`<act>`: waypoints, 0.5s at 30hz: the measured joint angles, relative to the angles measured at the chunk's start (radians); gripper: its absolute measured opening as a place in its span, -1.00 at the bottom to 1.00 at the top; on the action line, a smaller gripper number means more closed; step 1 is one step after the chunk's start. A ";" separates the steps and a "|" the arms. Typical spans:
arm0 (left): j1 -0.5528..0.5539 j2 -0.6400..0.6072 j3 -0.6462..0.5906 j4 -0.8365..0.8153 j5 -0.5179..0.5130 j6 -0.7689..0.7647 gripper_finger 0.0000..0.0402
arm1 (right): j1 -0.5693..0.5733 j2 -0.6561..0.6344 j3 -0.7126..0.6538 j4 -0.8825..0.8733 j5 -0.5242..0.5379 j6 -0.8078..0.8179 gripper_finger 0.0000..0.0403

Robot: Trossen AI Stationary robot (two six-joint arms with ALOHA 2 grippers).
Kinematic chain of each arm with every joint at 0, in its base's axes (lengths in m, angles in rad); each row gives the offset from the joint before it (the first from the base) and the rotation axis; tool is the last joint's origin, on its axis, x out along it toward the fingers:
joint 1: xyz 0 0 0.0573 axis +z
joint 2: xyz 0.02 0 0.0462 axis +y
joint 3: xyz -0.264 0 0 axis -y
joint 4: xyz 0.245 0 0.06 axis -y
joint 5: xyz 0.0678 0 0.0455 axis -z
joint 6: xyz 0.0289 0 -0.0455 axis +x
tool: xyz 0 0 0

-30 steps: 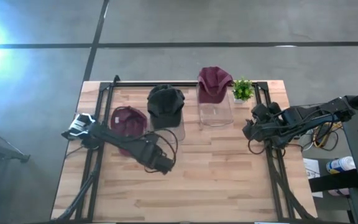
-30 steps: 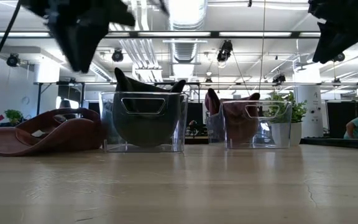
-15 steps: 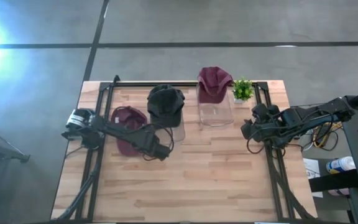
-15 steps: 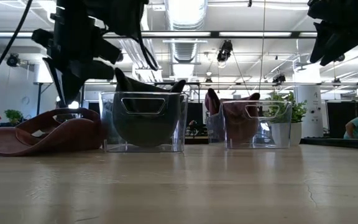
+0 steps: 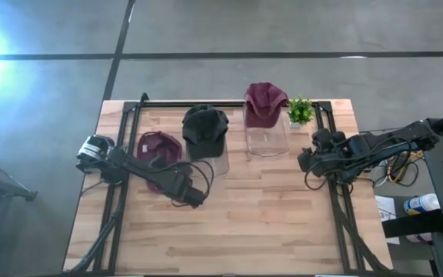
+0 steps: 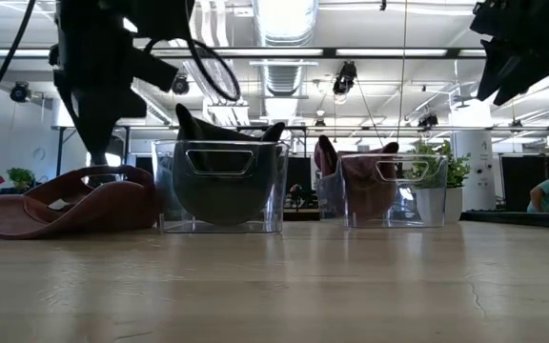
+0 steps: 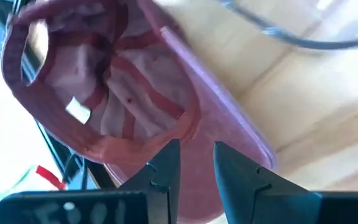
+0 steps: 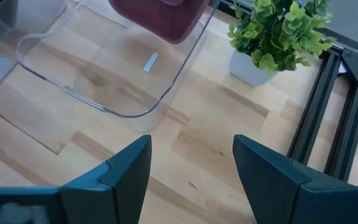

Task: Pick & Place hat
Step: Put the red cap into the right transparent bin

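A maroon hat (image 5: 158, 146) lies upside down on the table's left part, resting on its crown, with its hollow inside (image 7: 123, 87) facing up; the low view shows it too (image 6: 65, 205). My left gripper (image 7: 196, 158) hangs over the hat's brim (image 7: 229, 124), open with a narrow gap. I see no touch. My left arm (image 5: 168, 178) reaches across the hat. My right gripper (image 8: 191, 162) is part open and waits above the table's right side (image 5: 308, 160).
A black hat (image 5: 204, 127) sits in a clear bin (image 6: 219, 186) just right of the maroon hat. Another maroon hat (image 5: 264, 104) sits in a second clear bin (image 8: 104, 81). A small potted plant (image 5: 300, 110) stands at the far right corner. Black rails (image 5: 118, 192) run along the table's sides.
My left gripper has come down and moved toward the table's left, toward the upturned maroon hat. The hat has stayed where it was.
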 joint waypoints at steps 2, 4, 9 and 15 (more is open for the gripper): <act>0.001 0.000 -0.019 0.001 0.017 -0.087 -0.55 | 0.000 0.000 -0.009 0.000 0.000 0.016 0.11; 0.001 0.000 -0.032 0.018 0.060 -0.163 -0.55 | 0.000 0.000 -0.020 0.000 -0.004 0.045 0.11; -0.059 0.000 -0.037 0.102 0.032 -0.202 -0.52 | 0.000 0.000 -0.050 0.002 -0.065 0.047 0.11; -0.091 0.000 -0.039 0.077 0.014 -0.209 -0.20 | 0.000 0.000 -0.068 0.003 -0.095 0.032 0.11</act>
